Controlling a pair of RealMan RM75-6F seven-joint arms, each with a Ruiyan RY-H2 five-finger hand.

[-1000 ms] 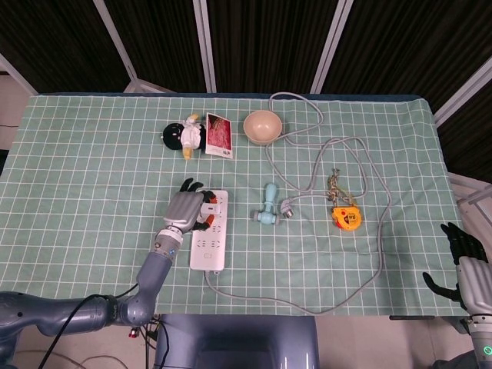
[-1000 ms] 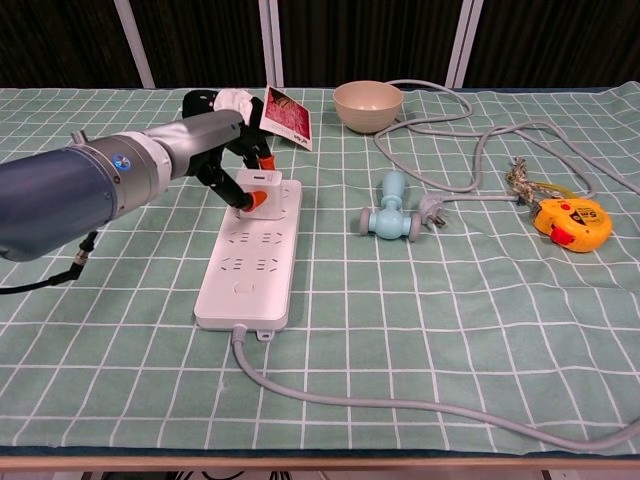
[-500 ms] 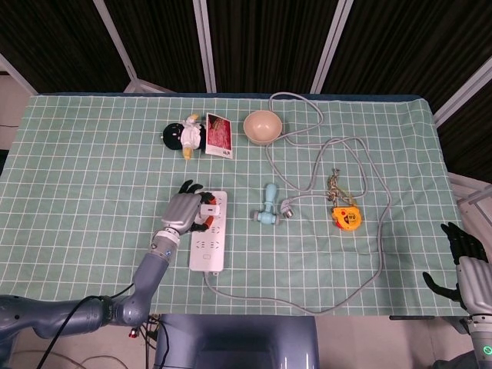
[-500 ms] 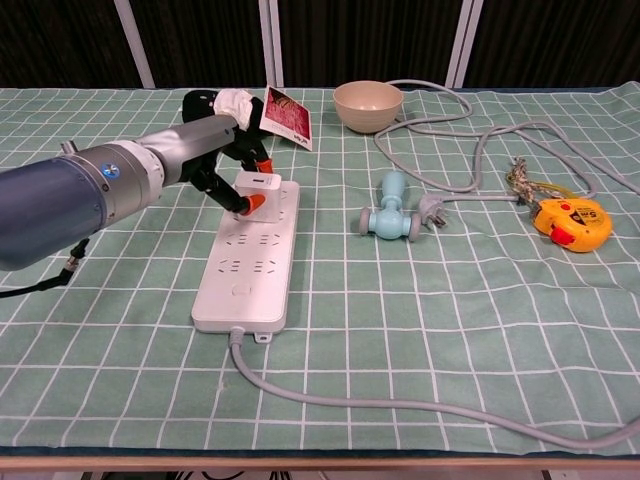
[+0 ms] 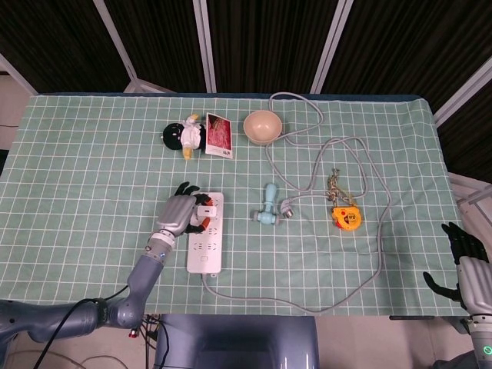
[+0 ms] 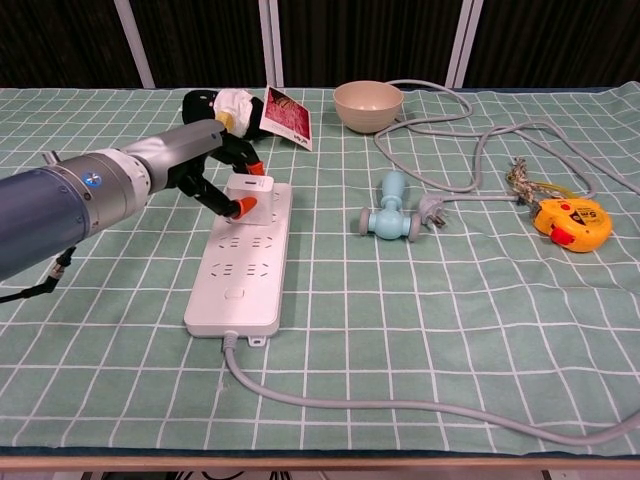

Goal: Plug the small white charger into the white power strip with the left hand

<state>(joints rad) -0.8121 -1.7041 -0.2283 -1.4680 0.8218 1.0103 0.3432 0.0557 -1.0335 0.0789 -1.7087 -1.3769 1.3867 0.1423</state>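
Observation:
The white power strip [image 5: 204, 246] [image 6: 238, 270] lies lengthwise on the green checked cloth, left of centre. Its grey cable [image 6: 400, 408] runs off the near end. The small white charger [image 5: 207, 207] [image 6: 250, 187] sits on the strip's far end. My left hand [image 5: 179, 213] [image 6: 205, 165] reaches in from the left and pinches the charger between orange-tipped fingers [image 6: 241, 208]. Whether the prongs are fully seated is hidden. My right hand [image 5: 464, 259] hangs off the table's right front corner with its fingers apart and nothing in it.
A pale blue hammer-shaped toy [image 5: 267, 206] [image 6: 387, 213] and a grey plug [image 6: 431, 208] lie right of the strip. Farther right is an orange tape measure [image 6: 572, 220]. At the back stand a bowl [image 6: 368, 104], a red card [image 6: 286, 116] and a penguin toy [image 5: 183, 136].
My left hand has shifted a little to the left, still on the charger, and the power strip has slid left with it. The right hand has not moved.

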